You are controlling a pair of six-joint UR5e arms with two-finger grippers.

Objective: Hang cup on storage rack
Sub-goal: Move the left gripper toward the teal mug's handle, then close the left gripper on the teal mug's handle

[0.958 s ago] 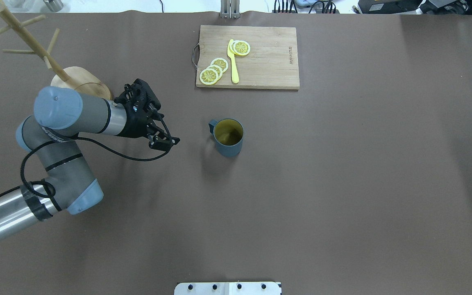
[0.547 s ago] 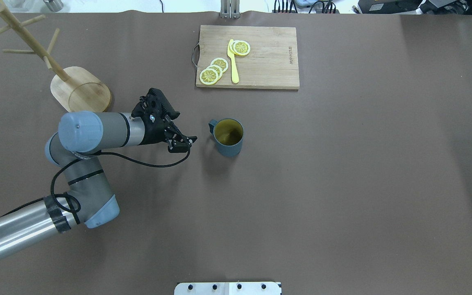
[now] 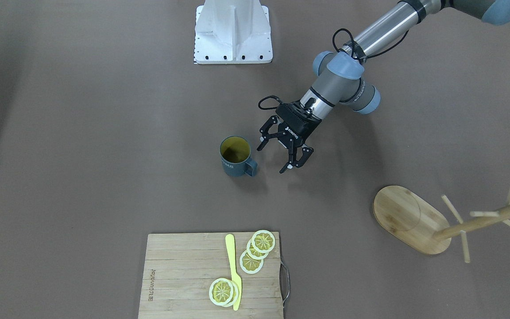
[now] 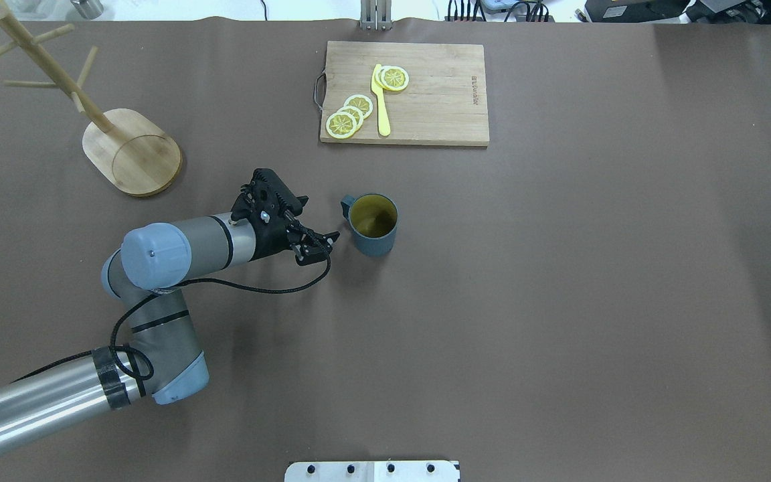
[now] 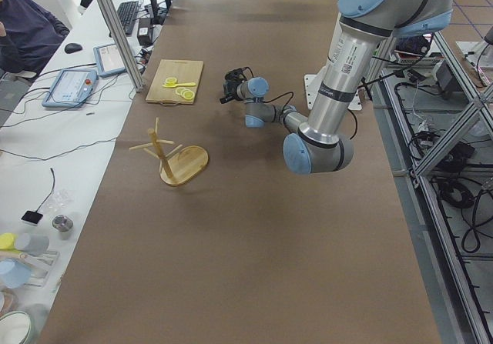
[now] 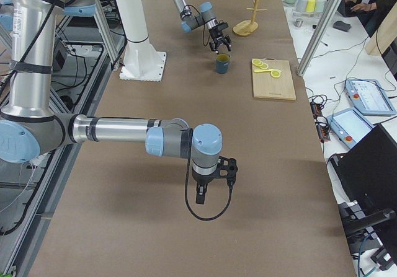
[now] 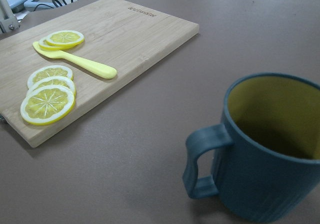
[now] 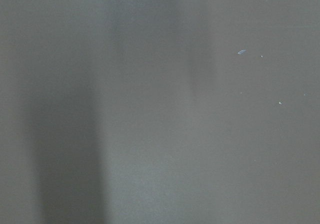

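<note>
A brown matte sheet (image 3: 82, 133) is laid over the whole table, creased faintly and marked by soft shadows. The cup (image 3: 233, 168) is set upright on it near mid-table, yellow inside showing, handle turned towards the left gripper (image 3: 277, 157). That gripper is held low just beside the handle, its fingers spread wide with nothing between them and no contact made with the cup. The storage rack (image 3: 407, 219) is stood on its oval base well apart from the cup, towards the robot's left end of the table. A wooden cutting board (image 3: 184, 266) is placed on the operators' side, with lemon slices (image 3: 264, 241) and a yellow knife (image 3: 233, 261) laid on it. The white robot base plate (image 3: 233, 31) is seen at the table's near edge. The right gripper (image 6: 201, 196) is hung over bare sheet far from the cup; whether it is parted or closed cannot be told. White benches with control pendants (image 6: 363, 94), cables, aluminium posts and seated people are seen alongside the table.
</note>
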